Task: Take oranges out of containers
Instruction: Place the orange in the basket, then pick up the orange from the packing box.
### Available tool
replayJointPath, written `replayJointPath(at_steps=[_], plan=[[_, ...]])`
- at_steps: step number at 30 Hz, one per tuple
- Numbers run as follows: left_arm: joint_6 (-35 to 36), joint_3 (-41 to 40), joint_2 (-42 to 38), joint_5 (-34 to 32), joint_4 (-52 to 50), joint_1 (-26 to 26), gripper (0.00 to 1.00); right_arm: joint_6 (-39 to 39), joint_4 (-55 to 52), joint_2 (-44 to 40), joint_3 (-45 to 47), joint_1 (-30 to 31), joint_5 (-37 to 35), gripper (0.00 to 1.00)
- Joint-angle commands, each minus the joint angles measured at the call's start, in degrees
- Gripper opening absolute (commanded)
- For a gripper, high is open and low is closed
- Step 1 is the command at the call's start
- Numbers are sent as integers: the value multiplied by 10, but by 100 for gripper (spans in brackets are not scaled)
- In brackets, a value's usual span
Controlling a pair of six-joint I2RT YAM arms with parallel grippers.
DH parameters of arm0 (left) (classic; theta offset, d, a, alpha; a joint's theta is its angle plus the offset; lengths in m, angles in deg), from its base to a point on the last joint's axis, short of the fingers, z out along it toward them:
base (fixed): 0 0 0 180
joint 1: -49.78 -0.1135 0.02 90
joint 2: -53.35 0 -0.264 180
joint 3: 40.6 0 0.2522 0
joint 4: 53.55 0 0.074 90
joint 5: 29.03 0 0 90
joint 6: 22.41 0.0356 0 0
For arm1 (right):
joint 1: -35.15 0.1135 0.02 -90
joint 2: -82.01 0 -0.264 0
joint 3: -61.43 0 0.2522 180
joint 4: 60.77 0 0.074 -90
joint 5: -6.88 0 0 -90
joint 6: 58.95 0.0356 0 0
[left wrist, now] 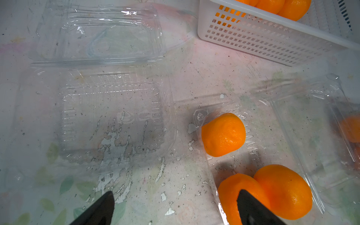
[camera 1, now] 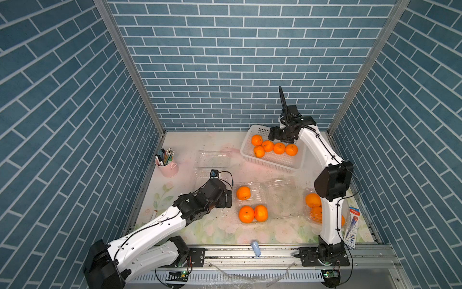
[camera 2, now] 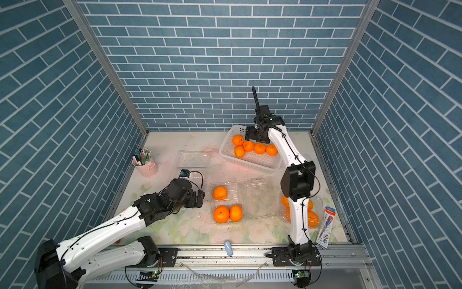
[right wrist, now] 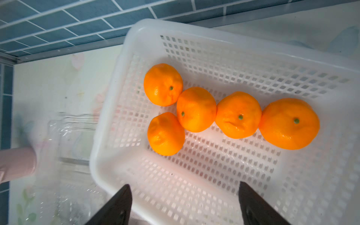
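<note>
Several oranges [right wrist: 196, 109] lie in the white basket [right wrist: 105, 124], and my right gripper [right wrist: 184, 185] hangs open and empty above them, also seen in a top view [camera 1: 273, 133]. The middle clear container [camera 1: 257, 185] lies open with three oranges [camera 1: 246, 214] in it. My left gripper [left wrist: 176, 192] stands open and empty just left of it, over the table. The left container [left wrist: 109, 120] is open and empty. The right container [camera 1: 310, 217] holds oranges [camera 1: 313, 200], partly hidden behind my right arm.
A pink cup of pens [camera 1: 167, 164] stands at the back left. A blue-and-red packet [camera 1: 352, 225] lies along the right edge. A small pale-blue cylinder [camera 1: 256, 247] rests on the front rail. The blue brick walls close in three sides.
</note>
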Motion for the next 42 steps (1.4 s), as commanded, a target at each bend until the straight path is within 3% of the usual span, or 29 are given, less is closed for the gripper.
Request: replayJointPath(at_steps=[1,8,15,21,28,42], plan=[[10,2,2,-2,14,-3,99,27,35,-83,94,20,21,86],[15,-10,-2,0,34,-5,99,65,72,-241,301,70,8,86],[18,-21,-25,-4,51,-5,99,158,89,-358,475,162,-18,78],[23,-49,-51,-1,53,-7,99,221,100,-400,573,222,-7,73],[34,-49,-61,-4,40,-7,99,295,98,-393,617,312,-36,70],[43,-55,-50,1,49,-8,99,331,104,-342,624,358,-33,65]])
